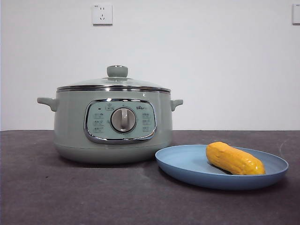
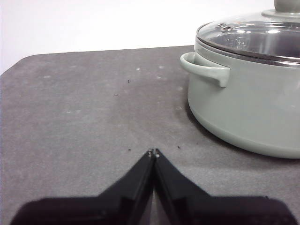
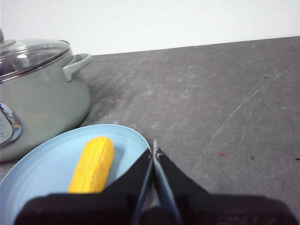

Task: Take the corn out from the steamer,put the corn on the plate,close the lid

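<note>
- A plain white wall with a power socket [image 1: 102,14] stands behind a dark grey bench [image 1: 70,192].
- The electric steamer [image 1: 112,126] sits on the bench, sage-green, with its dial facing the front camera.
- The light-blue plate [image 1: 187,171] lies just beside the steamer, on the bench.
- The glass lid [image 1: 114,83] rests flat on the steamer's rim, so the pot looks closed.
- The corn [image 1: 234,159] lies on its side on the plate.
- The left gripper [image 2: 153,152] has its fingers closed on nothing, near the steamer's handle side.
- The right gripper [image 3: 154,151] also has its fingers closed and empty, over the plate's edge.
- In my judgement all three steps are done and nothing is left.
</note>
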